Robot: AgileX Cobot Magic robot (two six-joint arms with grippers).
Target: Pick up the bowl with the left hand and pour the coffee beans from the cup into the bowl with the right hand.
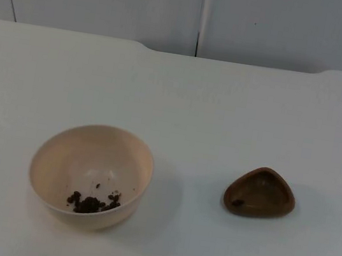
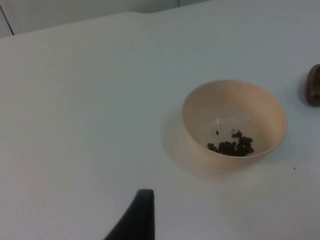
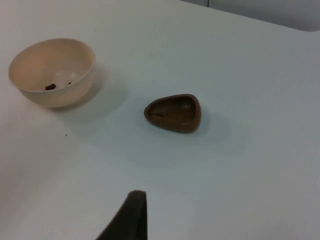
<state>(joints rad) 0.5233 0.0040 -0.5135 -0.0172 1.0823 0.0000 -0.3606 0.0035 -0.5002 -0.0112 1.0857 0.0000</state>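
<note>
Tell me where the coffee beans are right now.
The coffee beans lie in the cream bowl, on the table's left side in the top view; the brown cup sits to its right.

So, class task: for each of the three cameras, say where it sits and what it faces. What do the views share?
Top view: fixed above, facing down and forward across the table to the partition wall; bowl and cup.
Left wrist view: on the left arm, facing the bowl; a black fingertip.
Right wrist view: on the right arm, facing the cup; a black fingertip.
Shared: bowl with beans, and cup.
</note>
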